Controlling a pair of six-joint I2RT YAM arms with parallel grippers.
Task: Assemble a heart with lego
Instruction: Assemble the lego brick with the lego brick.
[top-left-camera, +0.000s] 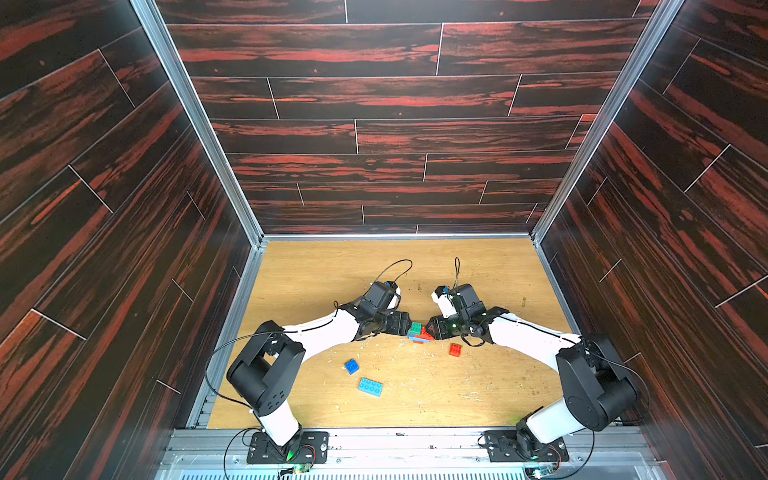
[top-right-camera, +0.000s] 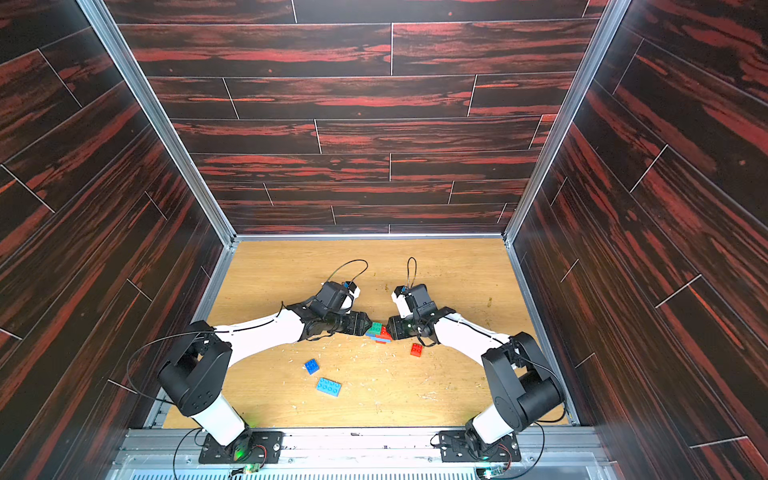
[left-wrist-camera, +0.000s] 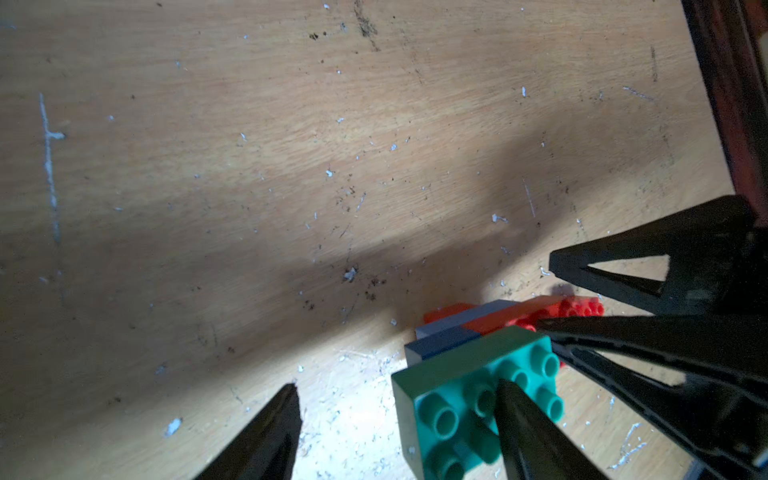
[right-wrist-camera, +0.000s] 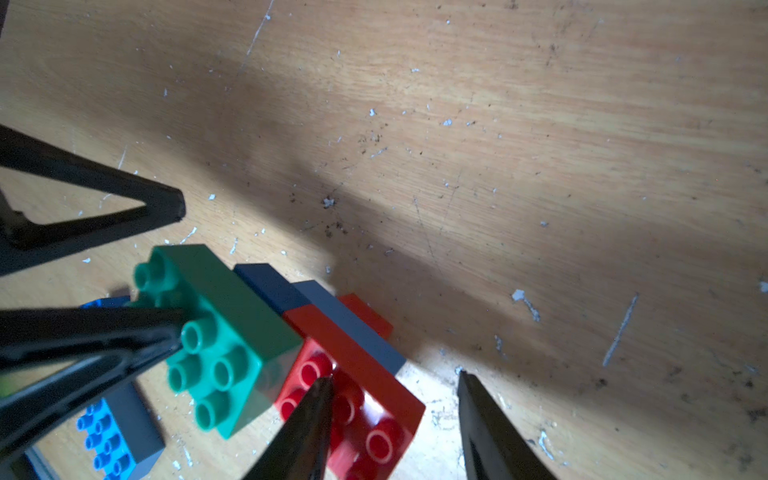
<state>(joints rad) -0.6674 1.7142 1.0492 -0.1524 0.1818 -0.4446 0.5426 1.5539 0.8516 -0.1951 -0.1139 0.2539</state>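
We list one heart (top-left-camera: 419, 332) on the table (top-left-camera: 415, 411), between two grippers. The left gripper (left-wrist-camera: 397, 384): jaws spread, one finger over the green brick (left-wrist-camera: 457, 399). The right gripper (right-wrist-camera: 395, 377): jaws apart, one finger over the red brick (right-wrist-camera: 378, 444). Three loose bricks: dark-blue square (top-left-camera: 351, 366), light-blue oblong (top-left-camera: 370, 386), red square (top-left-camera: 455, 349).

Overhead pair; close wrist cameras
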